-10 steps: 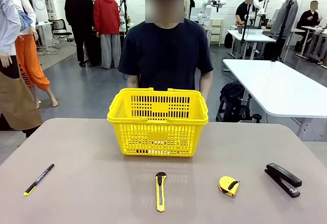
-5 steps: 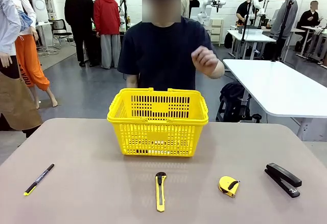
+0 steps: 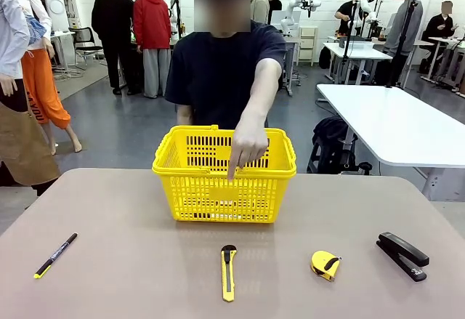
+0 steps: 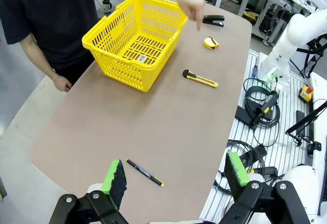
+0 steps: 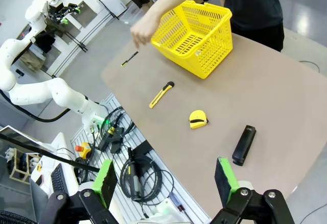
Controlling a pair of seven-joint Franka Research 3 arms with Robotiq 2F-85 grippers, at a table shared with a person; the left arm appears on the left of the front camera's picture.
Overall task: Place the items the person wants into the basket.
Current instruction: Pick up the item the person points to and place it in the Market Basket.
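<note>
The yellow basket (image 3: 218,201) stands at the table's far middle, in front of the person (image 3: 218,72). The person's hand (image 3: 248,144) reaches over the basket's rim, its forefinger pointing down toward the near side. A yellow-and-black utility knife (image 3: 228,272) lies in front of the basket. At the near left lies a thin black pen with a yellow tip (image 3: 55,255). My left gripper (image 4: 175,175) hangs open high above the pen (image 4: 145,172). Equally high over the table's other end, my right gripper (image 5: 165,179) is open and holds nothing; the knife (image 5: 161,94) and basket (image 5: 214,55) lie beyond it.
A yellow tape measure (image 3: 325,264) and a black stapler (image 3: 402,256) lie at the near right. The brown table (image 3: 131,217) has bare room between the things. Cables and a white arm base (image 4: 286,45) sit off the table's edge.
The person's hand rose from the side to chest height, then stretched out over the basket and now points down. The grippers and the things on the table have not moved.
</note>
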